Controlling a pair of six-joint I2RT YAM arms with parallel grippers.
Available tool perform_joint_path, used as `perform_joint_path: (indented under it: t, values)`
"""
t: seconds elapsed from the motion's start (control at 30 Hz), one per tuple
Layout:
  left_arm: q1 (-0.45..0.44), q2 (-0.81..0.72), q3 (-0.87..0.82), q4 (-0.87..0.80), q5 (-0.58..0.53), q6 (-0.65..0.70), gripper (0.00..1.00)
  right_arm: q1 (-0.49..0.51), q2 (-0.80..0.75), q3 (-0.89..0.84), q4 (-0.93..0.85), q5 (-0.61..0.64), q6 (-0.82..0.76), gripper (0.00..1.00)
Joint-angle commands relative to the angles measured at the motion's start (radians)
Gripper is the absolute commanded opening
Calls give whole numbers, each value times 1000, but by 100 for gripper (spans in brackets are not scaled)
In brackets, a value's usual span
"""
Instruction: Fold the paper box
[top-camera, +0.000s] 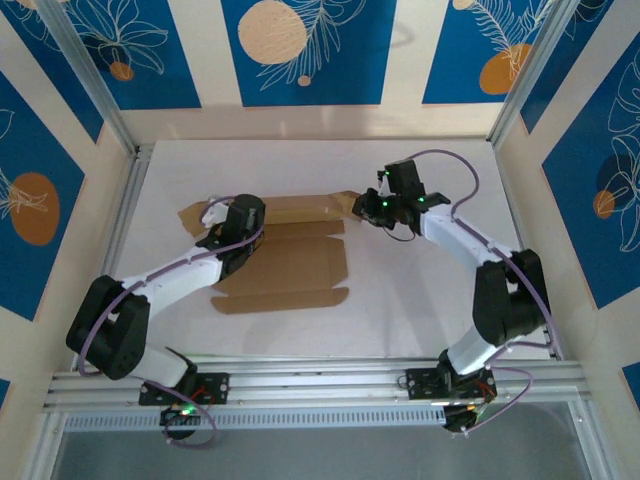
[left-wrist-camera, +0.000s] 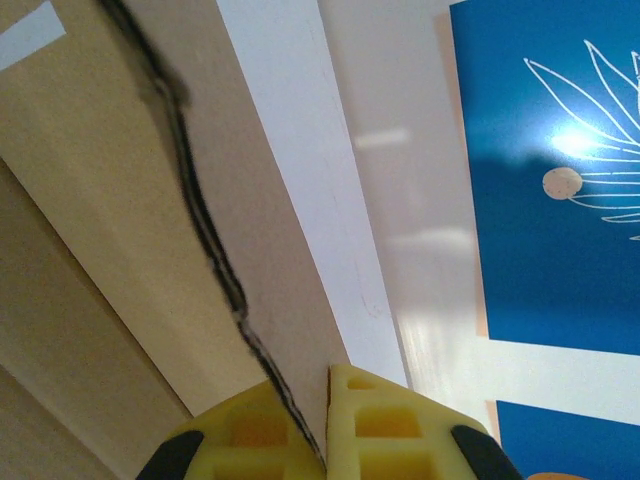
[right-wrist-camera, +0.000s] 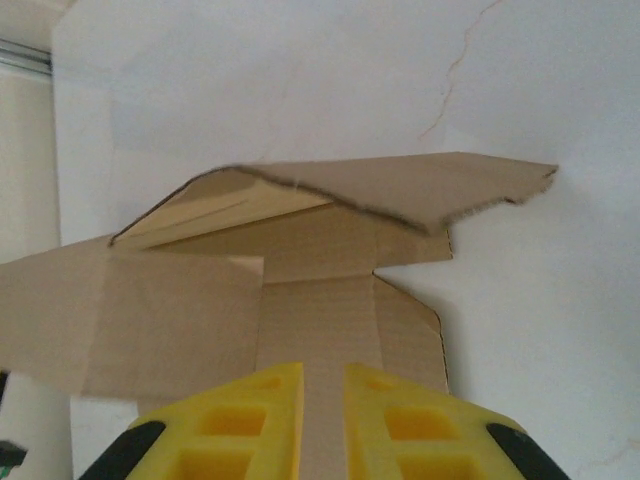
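From above, the paper box (top-camera: 285, 265) lies mostly flat on the white worktop (top-camera: 420, 290), left of centre, with its long axis running left to right. The left tool (top-camera: 232, 215) sits over the far left part of the sheet, and the right tool (top-camera: 368, 206) meets the far right corner. That puts them at opposite ends of the same far strip. Through the left wrist camera, the left tool (left-wrist-camera: 325, 440) is nearly closed on a corrugated edge of the paper box (left-wrist-camera: 100, 200), which runs straight down into the slit between the yellow pads, so I take it as held. Through the right wrist camera, the right tool (right-wrist-camera: 323, 420) stands narrow, and the face of the paper box (right-wrist-camera: 180, 320) shows through the gap, extending ahead of it. I cannot tell whether it is pinching. Beyond it, one ragged-edged flap is lifted off the worktop (right-wrist-camera: 300, 80). My judgement is that the fold turns on that far strip, which lies crosswise between the two tools, so both ends need to rise together.
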Motion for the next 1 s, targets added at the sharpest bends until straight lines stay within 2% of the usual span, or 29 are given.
perform_joint_path:
  t: [0.0,0.1,0.23,0.4,0.6,0.67,0.73,0.77,0.87,0.97]
  values:
    - [-8,-19,-16,-56,-24,12,0,22,88,119,-21,-2,-24,19]
    - [-7,-22,-20,-53,-23,11,0,51,169,196,-38,-71,-14,15]
    - [-8,-24,-18,-52,-22,14,0,87,186,158,99,-172,71,13]
    - [-9,-21,-16,-59,-14,9,0,57,194,35,451,-334,362,13]
    - [-15,-25,-17,-62,-21,10,0,40,251,-81,833,-392,687,15]
    - [-15,-29,-17,-65,-26,12,0,38,278,-92,936,-419,745,14]
    - [-15,-33,-19,-61,-33,19,0,31,268,-91,881,-421,685,15]
    - [-15,-34,-20,-58,-38,22,0,25,238,-87,741,-388,602,15]
    - [-12,-39,-23,-52,-42,19,0,23,146,-40,367,-212,313,17]
    - [-8,-44,-13,-79,-37,-12,0,14,98,-33,175,-68,158,20]
